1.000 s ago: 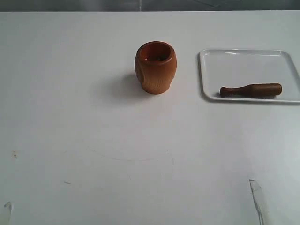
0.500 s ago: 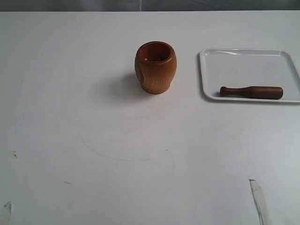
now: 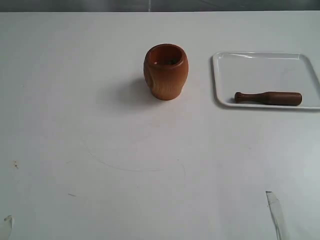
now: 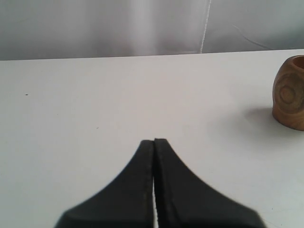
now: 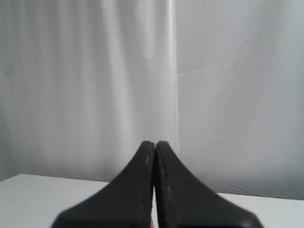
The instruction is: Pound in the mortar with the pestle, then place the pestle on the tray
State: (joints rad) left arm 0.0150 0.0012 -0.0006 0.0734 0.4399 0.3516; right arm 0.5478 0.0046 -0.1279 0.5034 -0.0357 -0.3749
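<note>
The reddish-brown mortar (image 3: pixel 166 72) stands upright on the white table, mouth up. To its right lies the flat white tray (image 3: pixel 250 67), and the dark pestle (image 3: pixel 268 98) rests on its side along the tray's near rim, knob end toward the mortar. Neither arm shows in the exterior view. The left gripper (image 4: pixel 154 141) is shut on nothing, low over bare table, with the mortar (image 4: pixel 289 93) off at the frame edge. The right gripper (image 5: pixel 155 143) is shut too, empty, facing a white curtain.
A white curtain (image 5: pixel 95 80) hangs behind the table's far edge. A pale strip (image 3: pixel 276 214) lies near the front right corner and a small dark speck (image 3: pixel 16 164) at the front left. Faint curved scratches mark the table in front of the mortar.
The pestle shifted and rolled slightly on the tray between the first frame and half a second ago, settling a little lower and flatter. Since then nothing on the table has moved, but the right gripper has.
</note>
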